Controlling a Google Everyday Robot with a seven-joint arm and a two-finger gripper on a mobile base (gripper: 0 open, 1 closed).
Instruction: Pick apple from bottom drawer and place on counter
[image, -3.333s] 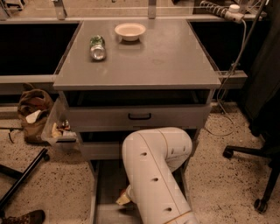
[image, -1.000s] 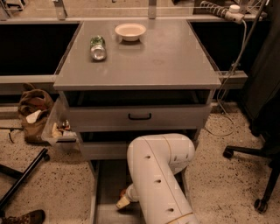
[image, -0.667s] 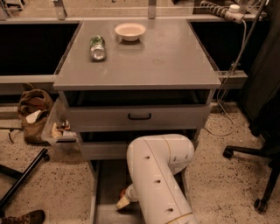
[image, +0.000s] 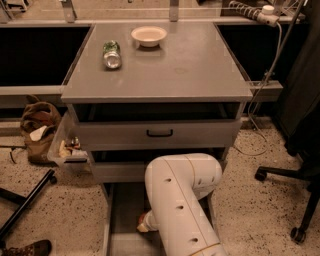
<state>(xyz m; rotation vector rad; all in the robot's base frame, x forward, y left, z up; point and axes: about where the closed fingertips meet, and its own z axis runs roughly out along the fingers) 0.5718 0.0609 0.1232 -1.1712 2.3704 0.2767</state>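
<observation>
Down at the foot of the cabinet, the robot's white arm (image: 182, 200) bends steeply into the pulled-out bottom drawer (image: 124, 210), its thick forearm covering most of the drawer's grey floor. The gripper (image: 144, 223) is low inside that drawer, at the arm's left edge, where only a small tan and reddish tip shows past the white casing. Whether the gripper is open, closed or gripping something cannot be told, since the arm hides it. The apple cannot be picked out for certain either. The reddish bit beside the tip may be part of it, so it most likely lies in the drawer at the gripper rather than anywhere higher. The arm probably comes in from above and in front because the two shallower drawers overhang the back of the bottom one: the middle drawer (image: 117, 170) is slightly open, and the upper one with a black handle (image: 160, 133) is open a little too. Above them the desk (image: 175, 70) is broad and flat, carrying a white bowl (image: 149, 35) and a green can (image: 111, 54) lying on its side, both towards the back, which leaves bare grey surface nearer the front and right where the apple could be set down. The step in hand looks like the grasp itself, with the lift and the placing not yet done.
</observation>
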